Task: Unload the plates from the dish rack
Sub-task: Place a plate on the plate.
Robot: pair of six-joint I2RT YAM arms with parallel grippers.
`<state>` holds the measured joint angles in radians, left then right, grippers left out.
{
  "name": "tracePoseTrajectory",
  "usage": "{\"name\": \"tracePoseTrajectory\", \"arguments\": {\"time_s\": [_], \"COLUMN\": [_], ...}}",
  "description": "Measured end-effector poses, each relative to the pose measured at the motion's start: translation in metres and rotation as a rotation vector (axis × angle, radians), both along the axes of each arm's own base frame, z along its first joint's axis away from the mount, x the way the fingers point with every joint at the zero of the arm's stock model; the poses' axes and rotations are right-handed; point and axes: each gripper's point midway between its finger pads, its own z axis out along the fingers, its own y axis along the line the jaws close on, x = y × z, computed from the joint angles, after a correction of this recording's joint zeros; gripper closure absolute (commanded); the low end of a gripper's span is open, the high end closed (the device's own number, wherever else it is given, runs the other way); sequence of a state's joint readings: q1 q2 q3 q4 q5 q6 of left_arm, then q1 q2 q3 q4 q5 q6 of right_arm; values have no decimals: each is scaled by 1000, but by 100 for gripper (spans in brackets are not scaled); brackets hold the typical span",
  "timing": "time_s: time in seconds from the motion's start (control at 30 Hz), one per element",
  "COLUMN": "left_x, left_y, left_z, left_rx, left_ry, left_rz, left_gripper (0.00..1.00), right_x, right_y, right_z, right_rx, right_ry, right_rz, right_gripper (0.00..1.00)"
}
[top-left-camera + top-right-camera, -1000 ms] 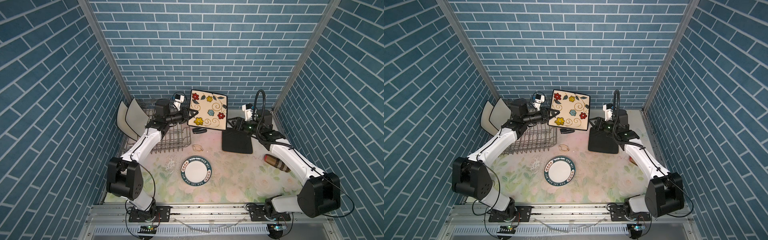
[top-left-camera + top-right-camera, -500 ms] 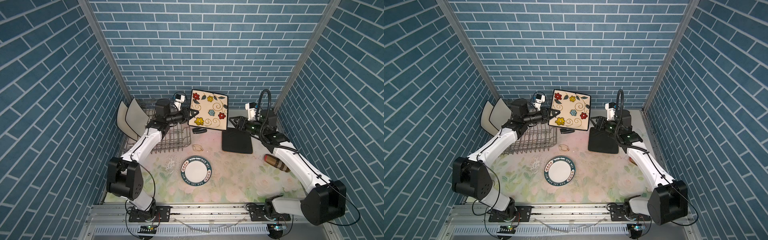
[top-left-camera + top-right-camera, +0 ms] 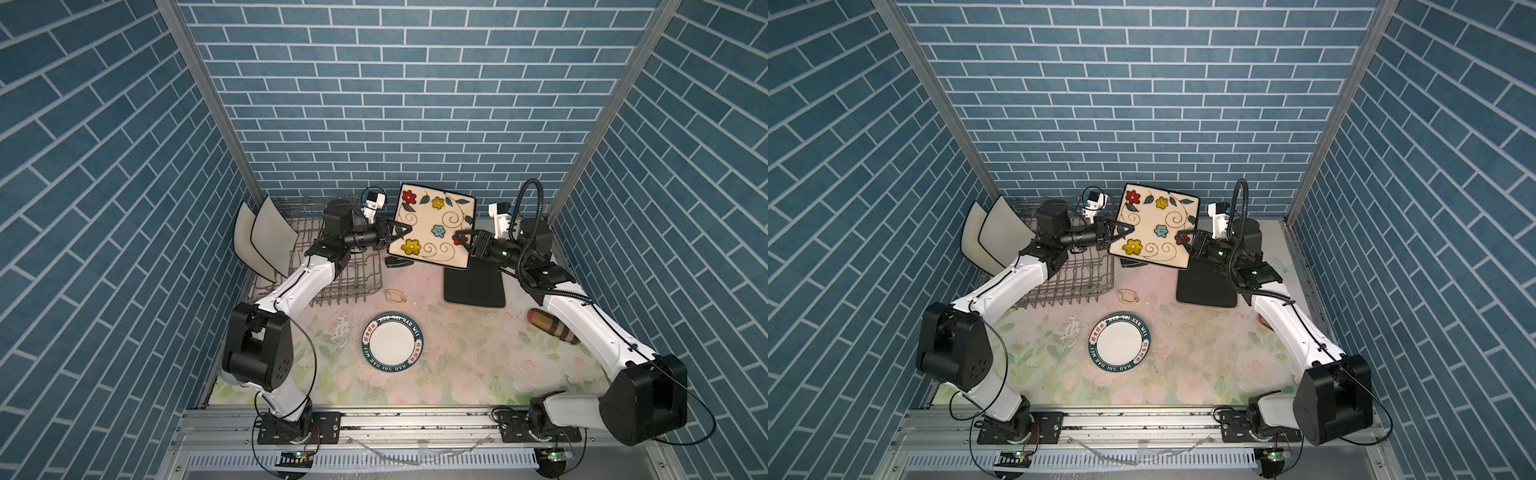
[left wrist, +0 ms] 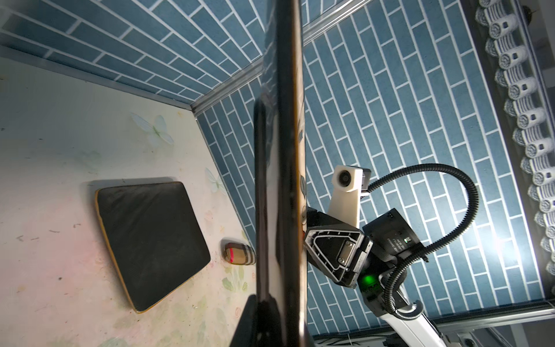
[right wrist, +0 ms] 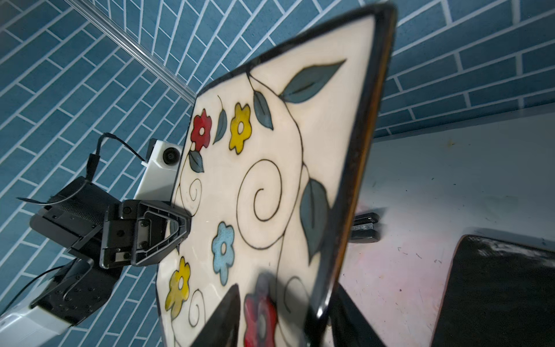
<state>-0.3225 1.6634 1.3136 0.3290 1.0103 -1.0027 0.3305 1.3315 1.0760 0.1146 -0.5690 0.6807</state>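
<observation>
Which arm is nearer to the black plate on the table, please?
Right: the right tool hovers above the black plate's far edge; the left tool is farther, beside the rack.

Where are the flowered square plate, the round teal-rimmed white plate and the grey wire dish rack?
flowered square plate [image 3: 438, 230]: top view, blue flower
round teal-rimmed white plate [image 3: 392, 341]: top view, white centre
grey wire dish rack [image 3: 353, 286]: top view, front wall

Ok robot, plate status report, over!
Left claw shut on flowered plate, held in the air. Right claw straddling its opposite edge, grip unclear. Two cream plates standing in dish rack.
</observation>
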Motion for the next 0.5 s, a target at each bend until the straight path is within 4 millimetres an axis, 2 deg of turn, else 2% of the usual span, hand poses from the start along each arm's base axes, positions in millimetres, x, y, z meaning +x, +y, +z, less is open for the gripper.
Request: {"name": "tracePoseTrajectory", "arguments": {"time_s": [0.13,0.3,0.5], "left_x": [7,18,14], "left_y": [-6,-13,-24], "left_z": [-1,-14,-23], "left_rx": [-75,-134,-141], "left_ry": [31,89,129], "left_rz": [-23,-44,-82], "left_gripper": [100,100,100], "right_x": [0,4,10], "right_y": [2,-2,-11], "right_z": [5,3,3], "right_rx": [50,91,141], "right_ry": [-17,-11,-5], "right_rz": [25,26,15], "right_gripper": [60,62,64]}}
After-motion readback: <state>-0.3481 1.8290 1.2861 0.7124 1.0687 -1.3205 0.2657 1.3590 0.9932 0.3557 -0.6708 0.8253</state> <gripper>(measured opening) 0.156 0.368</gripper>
